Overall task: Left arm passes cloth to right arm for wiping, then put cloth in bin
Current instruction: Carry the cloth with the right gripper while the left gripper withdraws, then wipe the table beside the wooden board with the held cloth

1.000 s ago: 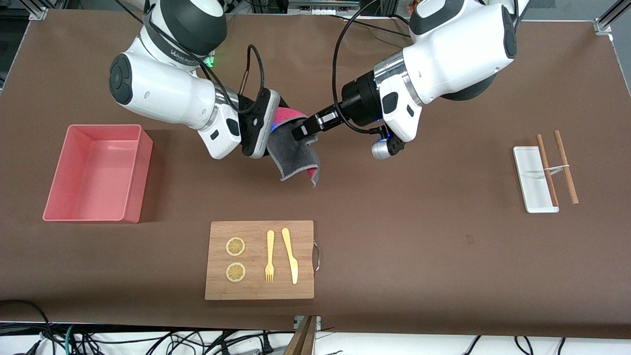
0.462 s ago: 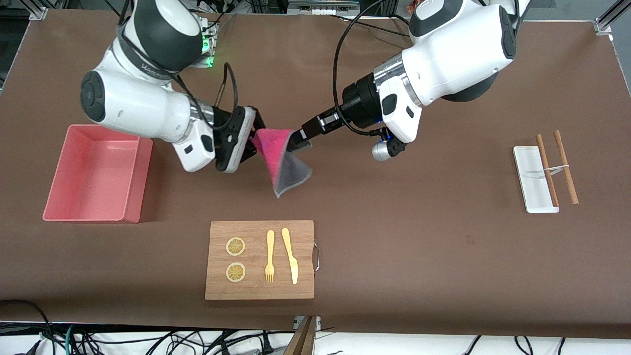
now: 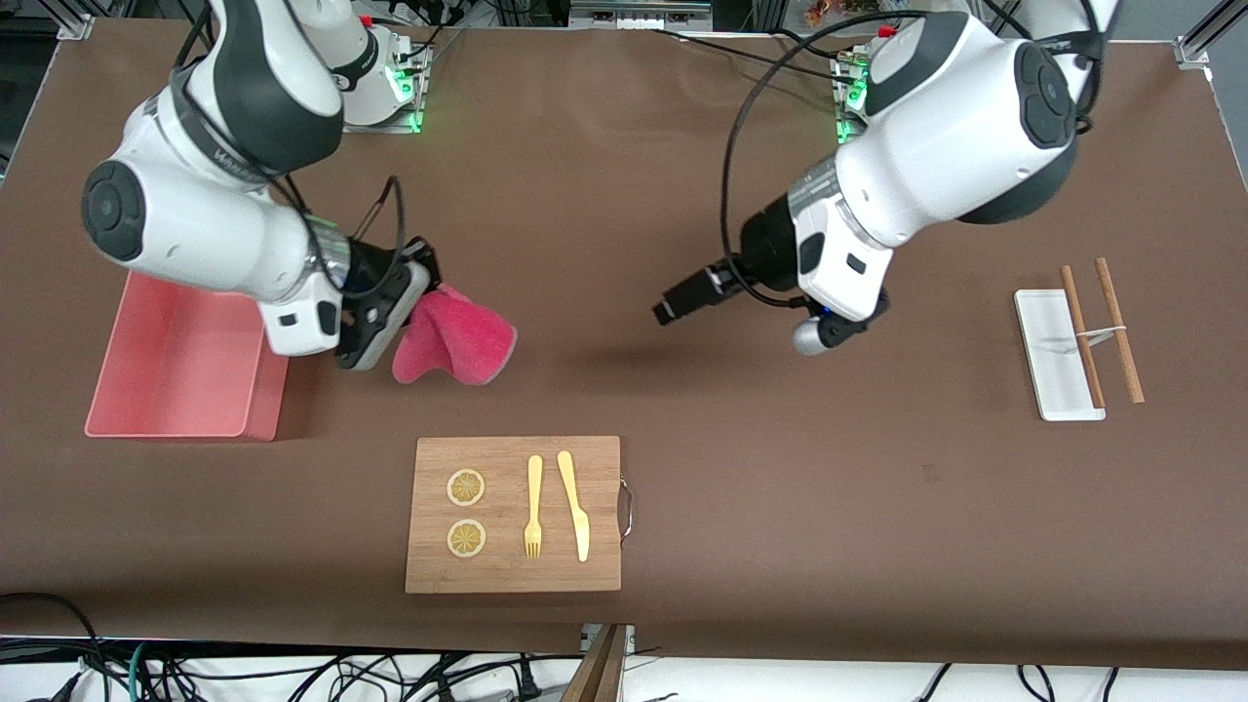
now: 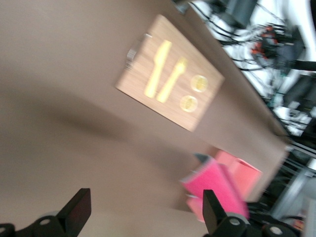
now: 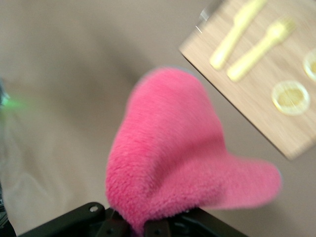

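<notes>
My right gripper point(image 3: 405, 317) is shut on one edge of the cloth point(image 3: 455, 337), which droops folded with its magenta-pink face outward, high over the brown table beside the bin point(image 3: 265, 390). In the right wrist view the cloth point(image 5: 173, 148) fills the middle and is pinched at the gripper point(image 5: 143, 228). The bin is a salmon-pink tub at the right arm's end of the table, partly hidden by the right arm. My left gripper point(image 3: 667, 311) is open and empty over bare table in the middle. In the left wrist view its jaws stand wide apart point(image 4: 145, 213), with the cloth point(image 4: 215, 190) and bin point(image 4: 247, 175) farther off.
A wooden cutting board point(image 3: 604, 458) lies nearer the front camera than the cloth, holding two lemon slices, a yellow fork and a yellow knife. A small white tray point(image 3: 1053, 361) with two brown chopsticks point(image 3: 1118, 331) lies at the left arm's end.
My left gripper has let go of the cloth and pulled back toward its own end. My right gripper has carried the cloth toward the bin and lower.
</notes>
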{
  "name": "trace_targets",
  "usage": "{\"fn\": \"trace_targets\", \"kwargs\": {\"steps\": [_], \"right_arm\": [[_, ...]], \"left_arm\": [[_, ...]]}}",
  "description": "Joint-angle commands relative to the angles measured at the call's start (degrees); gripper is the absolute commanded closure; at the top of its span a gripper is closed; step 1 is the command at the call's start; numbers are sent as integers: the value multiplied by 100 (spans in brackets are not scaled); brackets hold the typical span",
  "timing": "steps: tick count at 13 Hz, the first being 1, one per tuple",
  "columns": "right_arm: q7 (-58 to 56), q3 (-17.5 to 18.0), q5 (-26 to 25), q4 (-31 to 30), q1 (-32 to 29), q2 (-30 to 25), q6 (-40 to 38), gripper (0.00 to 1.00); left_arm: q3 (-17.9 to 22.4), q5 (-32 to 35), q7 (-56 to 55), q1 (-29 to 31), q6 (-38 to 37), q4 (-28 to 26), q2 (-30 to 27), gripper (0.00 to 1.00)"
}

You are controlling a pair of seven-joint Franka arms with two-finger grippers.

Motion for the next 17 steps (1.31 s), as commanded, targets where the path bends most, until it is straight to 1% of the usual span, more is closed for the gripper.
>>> {"fn": "trace_targets", "kwargs": {"steps": [1, 2, 3, 4, 5, 6, 7, 8, 10, 11, 13, 14, 15, 16, 17], "right_arm": [[-17, 70, -102, -821, -618, -179, 328, 100], [26, 53, -93, -1049, -829, -188, 452, 100], [44, -69, -198, -1295, -857, -240, 575, 100], [166, -192, -590, -1454, -857, -319, 646, 100], [681, -237, -1047, -1508, -866, -337, 629, 100], [1199, -246, -1312, -1517, -866, -398, 542, 100], [1657, -246, -1602, -1535, -866, -416, 445, 100], [2114, -238, -1831, -1579, -857, -416, 445, 100], [2679, -203, -2018, -1667, -849, -355, 514, 100], [2873, -202, -2018, -1710, -840, -242, 645, 100], [2971, -194, -2009, -1693, -831, 170, 1172, 100], [2997, -176, -1940, -1685, -814, 355, 1409, 100], [3137, -98, -1930, -1693, -744, 496, 1655, 100], [3199, -88, -1939, -1693, -726, 663, 1823, 100], [3217, -88, -1939, -1685, -656, 830, 1990, 100]], "left_arm": [[-36, 964, 567, 247, -968, 62, -44, 0], [-28, 1185, 1067, 370, -1329, 80, -53, 0], [-19, 1353, 1646, 511, -1689, 80, -61, 0], [-19, 1607, 2182, 651, -1980, 72, -88, 0], [-19, 2018, 2736, 731, -2235, 37, -105, 0], [-28, 2527, 3298, 732, -2525, 19, -166, 0], [-45, 2880, 3809, 741, -2763, 10, -237, 0], [-28, 2953, 4266, 758, -2974, -25, -359, 0], [-72, 2911, 4744, 1091, -3055, -383, -797, 0], [-72, 2867, 4841, 1205, -2994, -847, -1139, 0], [-72, 2710, 5418, 1442, -2478, -1822, -1860, 0], [-72, 2290, 5788, 1766, -2301, -2044, -2046, 0], [-72, 1886, 5939, 2065, -2273, -2047, -2074, 0], [-72, 1743, 5941, 2155, -2247, -2038, -2065, 0], [-63, 1741, 5941, 2147, -2168, -2038, -2022, 0]]}}
